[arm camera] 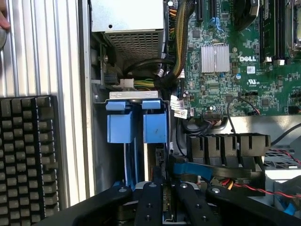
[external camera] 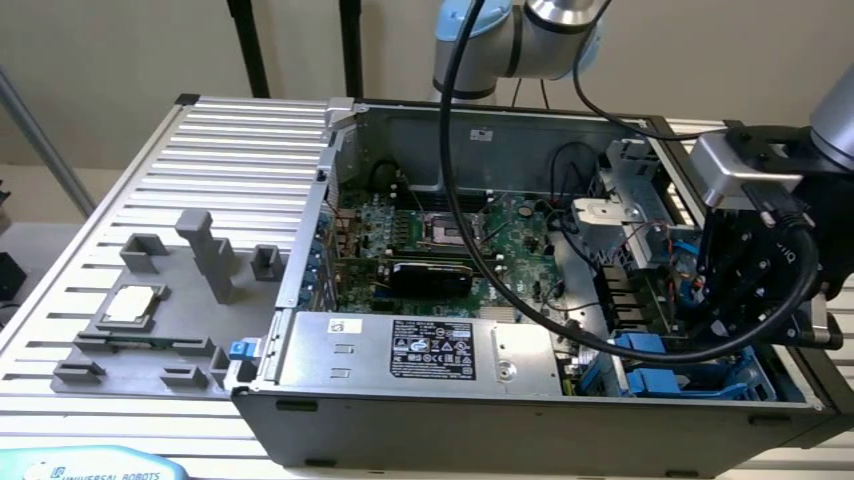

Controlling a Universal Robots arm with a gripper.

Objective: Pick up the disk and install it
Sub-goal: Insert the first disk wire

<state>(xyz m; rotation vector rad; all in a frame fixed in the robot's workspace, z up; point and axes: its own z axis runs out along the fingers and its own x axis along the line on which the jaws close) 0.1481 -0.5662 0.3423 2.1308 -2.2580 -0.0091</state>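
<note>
1. The black fingers stand close together, pinching a thin flat thing seen edge-on: the disk, upright, with a strip of blue plastic at its edge.
2. The disk sits low in the drive bay at the near corner of the case on the exterior view's right, just beside two blue plastic drive carriers that stand side by side in the same bay.
3. Black and yellow cables run close past the bay.
4. The green motherboard lies on the case floor, further in from the bay.
5. The big grey power-supply box with a black label lies along the near wall of the open grey computer case.
6. The silver and pale-blue robot arm reaches in from the far side, a thick black cable hanging from it across the case.
7. The case rests on a slatted aluminium table.
8. On the exterior view's left, right beside the case, a grey plastic fixture stands on the table with a small square silver chip on it.
</note>
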